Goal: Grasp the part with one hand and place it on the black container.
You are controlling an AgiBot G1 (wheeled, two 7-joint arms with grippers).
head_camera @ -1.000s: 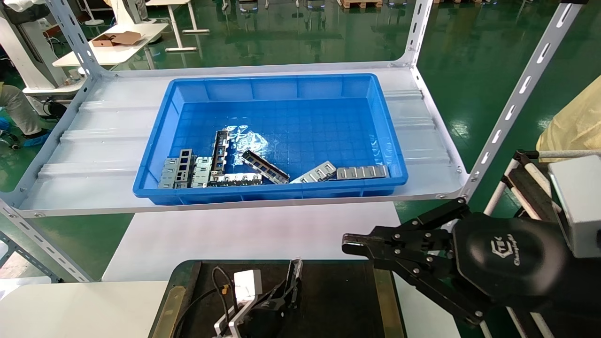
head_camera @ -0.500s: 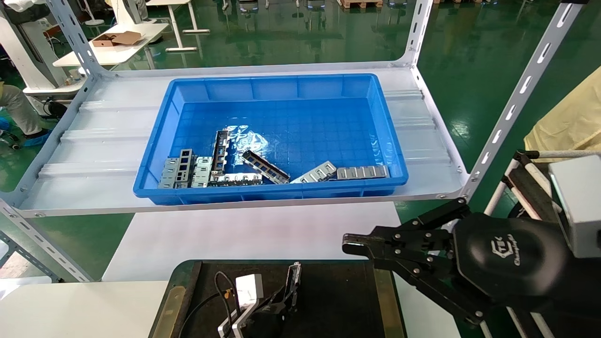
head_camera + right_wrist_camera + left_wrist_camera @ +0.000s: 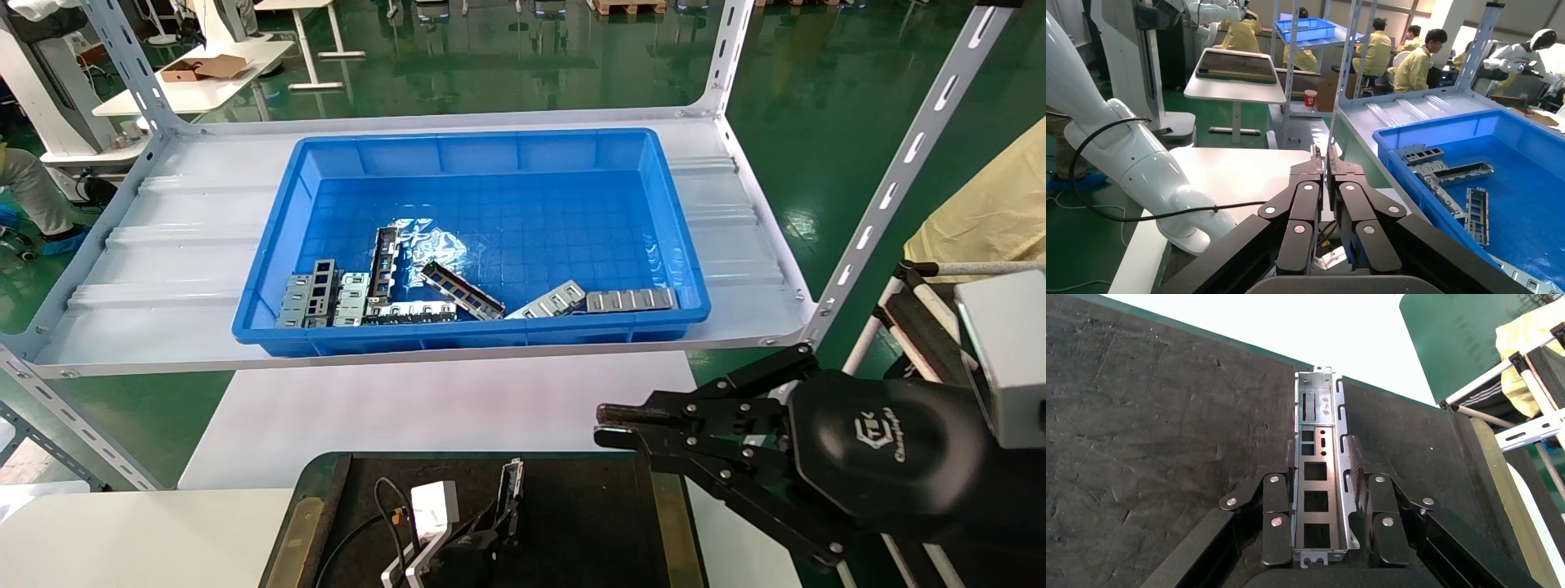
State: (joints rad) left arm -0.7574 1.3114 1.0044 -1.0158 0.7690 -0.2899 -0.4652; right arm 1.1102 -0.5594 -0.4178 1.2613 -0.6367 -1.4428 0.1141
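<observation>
Left wrist view shows the left gripper (image 3: 1324,499) with its jaws clamped on the part (image 3: 1319,478), which sits over the black container (image 3: 1156,435) at the bench's near edge. The right gripper (image 3: 609,425) hangs beside the container's right edge, jaws pressed together, empty.

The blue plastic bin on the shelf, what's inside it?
Inside the blue plastic bin lie several silver-grey slotted metal parts, clustered along its near wall. Anything beneath those overlapping pieces is hidden.
</observation>
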